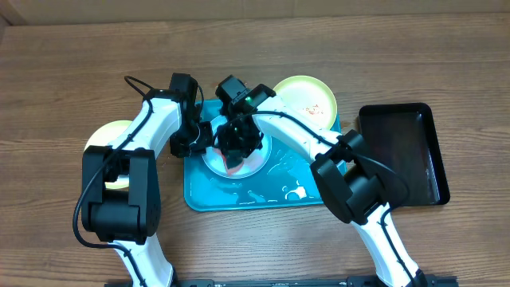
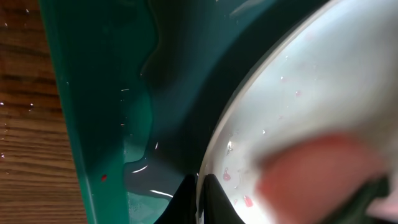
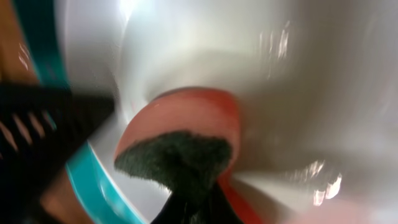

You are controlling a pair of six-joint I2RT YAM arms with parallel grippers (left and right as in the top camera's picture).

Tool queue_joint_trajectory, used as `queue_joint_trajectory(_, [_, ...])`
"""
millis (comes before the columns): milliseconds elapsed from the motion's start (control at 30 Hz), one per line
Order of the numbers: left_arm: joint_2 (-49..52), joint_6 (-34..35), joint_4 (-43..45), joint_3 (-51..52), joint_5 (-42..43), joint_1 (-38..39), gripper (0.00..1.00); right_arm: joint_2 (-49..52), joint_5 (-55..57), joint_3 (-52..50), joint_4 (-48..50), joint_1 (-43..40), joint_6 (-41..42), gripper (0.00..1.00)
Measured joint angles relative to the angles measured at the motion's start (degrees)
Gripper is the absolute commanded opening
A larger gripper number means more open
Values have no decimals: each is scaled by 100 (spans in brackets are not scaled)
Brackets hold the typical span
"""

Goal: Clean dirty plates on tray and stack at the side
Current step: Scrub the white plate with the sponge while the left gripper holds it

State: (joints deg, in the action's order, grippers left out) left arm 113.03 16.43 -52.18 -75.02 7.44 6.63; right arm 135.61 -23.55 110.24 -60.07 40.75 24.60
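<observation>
- Overhead view: the blue-white plate [image 1: 239, 165] lies inside the tray [image 1: 279, 195], toward its left half, and both arms are working over it.
- The left gripper [image 1: 204, 142] has its fingers pinched together on the near rim of this plate. The left wrist view confirms it: the two tips [image 2: 200, 190] meet on the plate edge [image 2: 298, 93], with the wet tray floor [image 2: 106, 93] beside them.
- The right gripper [image 1: 237, 151] is clamped on a sponge [image 3: 186, 124], red-orange with a dark green scouring face, pressed against the plate's inner surface [image 3: 249, 50].
- Progress, as judged: scrubbing of the blue-white plate is in hand and not complete. A few small red specks show near its rim in the left wrist view.
- One yellow-green plate [image 1: 307, 97] sits at the tray's far right corner, resting over the tray rim, and carries red smears, so it awaits cleaning.
- A second yellow-green plate [image 1: 111, 135] lies on the table [image 1: 64, 64] left of the tray. It may be the start of the side stack.
- No stack of more than one plate is visible, so most of the task remains.
- The black tray [image 1: 402, 155] stands to the right and holds nothing I can see.
- Hidden or unclear: the left arm covers much of the left-hand plate, so its cleanliness cannot be told. The grippers mask the centre of the blue-white plate. The right wrist view is blurred.
</observation>
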Motion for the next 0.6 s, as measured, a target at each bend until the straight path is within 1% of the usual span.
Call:
queue_joint_trajectory(100, [0,-2,7,0,0,2,4,2,-63,-4,-538,-35,-269,4])
queue_joint_trajectory(167, [0,-2,9,0,2,2,4,2,129,22,-839,-96,-376,4])
queue_joint_trajectory(233, [0,-2,9,0,2,2,5,2,645,127,-1202,-214,-450,4])
queue_joint_trajectory(300, [0,-2,9,0,2,2,4,9,1119,251,-1329,-306,-487,4])
queue_joint_trajectory(400, [0,-2,9,0,2,2,4,9,1644,387,-1279,-422,-494,4])
queue_joint_trajectory(467, [0,-2,9,0,2,2,4,11,2004,483,-1016,-566,-492,4])
queue_joint_trajectory(600, [0,0,9,0,15,2,4,13,1954,485,-411,-632,-494,4])
